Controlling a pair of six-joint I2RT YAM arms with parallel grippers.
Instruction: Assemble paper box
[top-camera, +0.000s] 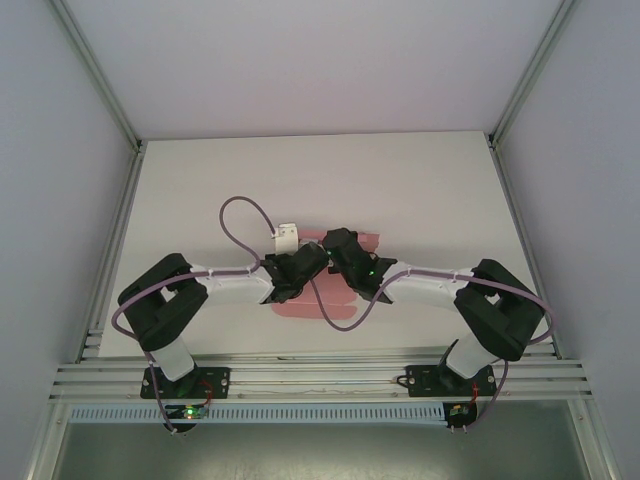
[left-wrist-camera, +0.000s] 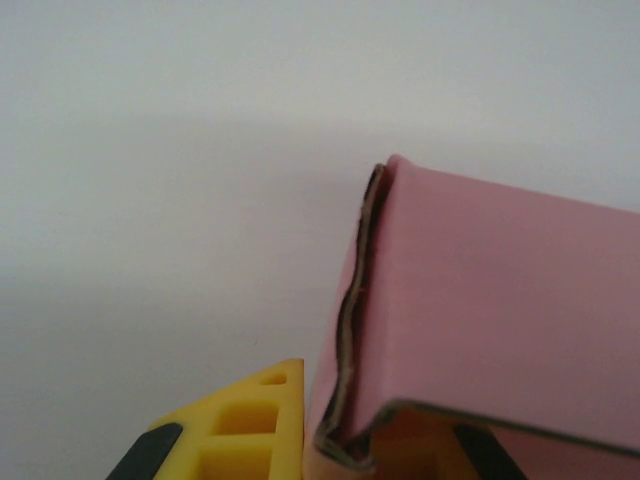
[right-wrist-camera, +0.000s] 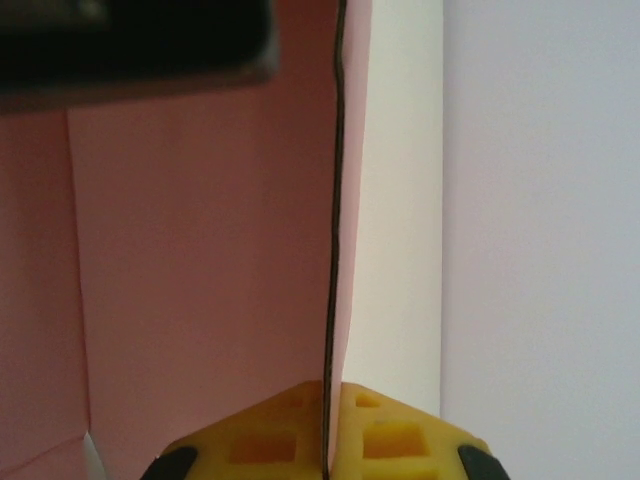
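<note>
In the top view we find the paper box (top-camera: 300, 306) largely covered by both wrists; its outline and the state of its folds cannot be read there. In the left wrist view the pink panel runs off the right and lower edges and hides one side of the left gripper (left-wrist-camera: 345, 450); the visible yellow finger (left-wrist-camera: 288, 425) is cut by the lower edge. In the right wrist view the right gripper (right-wrist-camera: 325, 435) is cut at the bottom, and a dark blurred shape (right-wrist-camera: 130, 40) at upper left is beyond identification.
</note>
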